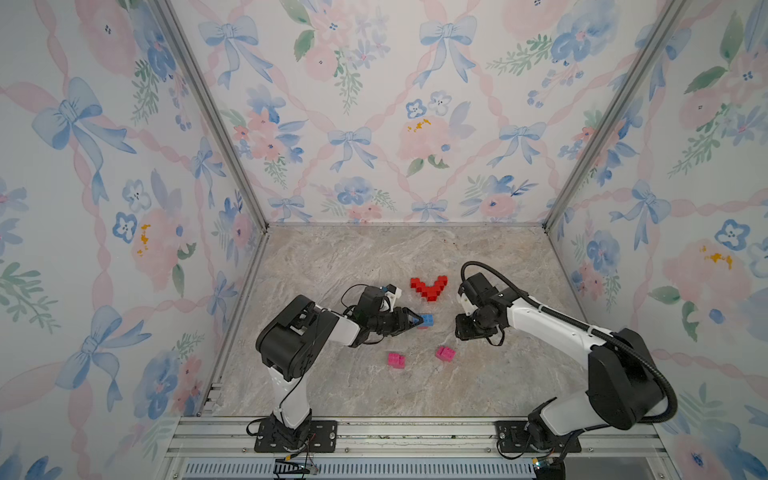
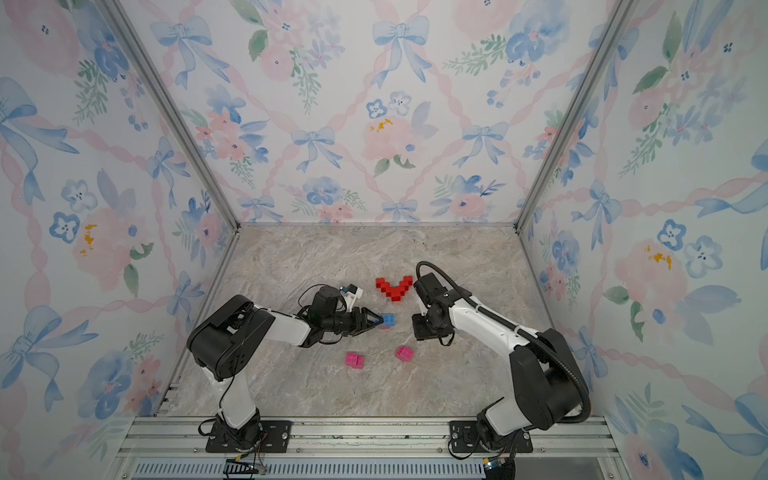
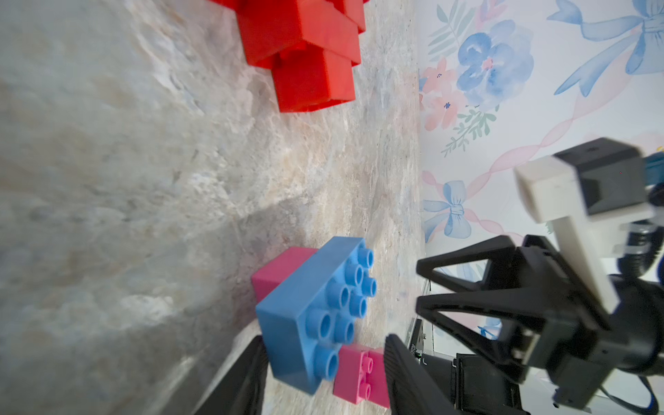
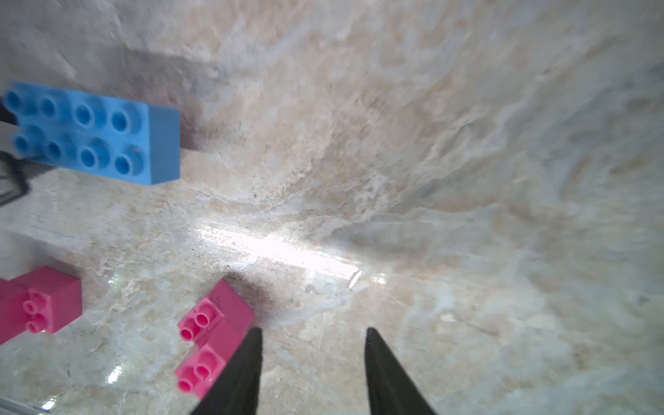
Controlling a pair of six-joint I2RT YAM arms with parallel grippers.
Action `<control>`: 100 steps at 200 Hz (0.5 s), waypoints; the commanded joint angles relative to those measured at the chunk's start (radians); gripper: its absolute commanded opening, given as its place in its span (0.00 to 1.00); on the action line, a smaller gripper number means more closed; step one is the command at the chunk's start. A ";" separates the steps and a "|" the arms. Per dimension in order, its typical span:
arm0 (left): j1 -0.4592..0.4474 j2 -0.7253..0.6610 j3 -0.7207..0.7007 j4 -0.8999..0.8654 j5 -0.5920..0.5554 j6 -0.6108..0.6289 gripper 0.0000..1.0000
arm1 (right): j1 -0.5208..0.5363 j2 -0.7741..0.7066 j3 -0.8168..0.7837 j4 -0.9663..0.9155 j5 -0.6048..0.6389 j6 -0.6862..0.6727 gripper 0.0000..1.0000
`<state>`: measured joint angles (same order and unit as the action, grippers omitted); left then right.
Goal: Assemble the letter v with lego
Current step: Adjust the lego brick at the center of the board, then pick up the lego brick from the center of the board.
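Observation:
A red lego v (image 1: 429,287) (image 2: 395,287) lies flat on the marble floor. Just in front of it a long blue lego brick (image 1: 428,319) (image 3: 309,316) (image 4: 93,133) rests studs up on a pink brick (image 3: 278,267). My left gripper (image 1: 417,320) (image 3: 323,339) is open, its jaws straddling the blue brick's near end: one finger (image 3: 244,381) sits under the brick and the other (image 3: 406,373) stands apart from the studs. My right gripper (image 4: 313,332) (image 3: 418,287) hangs open over bare floor to the right of the blue brick, holding nothing.
Two loose pink lego pieces lie nearer the front (image 1: 396,360) (image 1: 445,353); one of them (image 4: 212,334) is right beside a right finger. Floral walls close in the floor on three sides. An aluminium rail (image 1: 415,434) carries both arm bases.

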<state>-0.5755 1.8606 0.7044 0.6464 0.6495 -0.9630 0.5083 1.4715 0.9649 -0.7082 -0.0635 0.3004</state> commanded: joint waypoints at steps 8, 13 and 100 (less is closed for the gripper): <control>-0.007 0.027 -0.013 0.040 0.013 -0.016 0.53 | -0.006 -0.039 -0.029 -0.052 -0.002 -0.058 0.53; -0.007 0.030 -0.012 0.041 0.014 -0.016 0.52 | -0.005 -0.045 -0.032 -0.049 -0.010 -0.061 0.53; -0.009 0.050 -0.038 0.048 0.007 -0.030 0.41 | 0.155 -0.122 -0.051 -0.027 -0.042 -0.144 0.66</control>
<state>-0.5762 1.8915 0.6907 0.6933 0.6529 -0.9863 0.6250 1.3819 0.9100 -0.7166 -0.1127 0.1913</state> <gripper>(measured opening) 0.419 0.654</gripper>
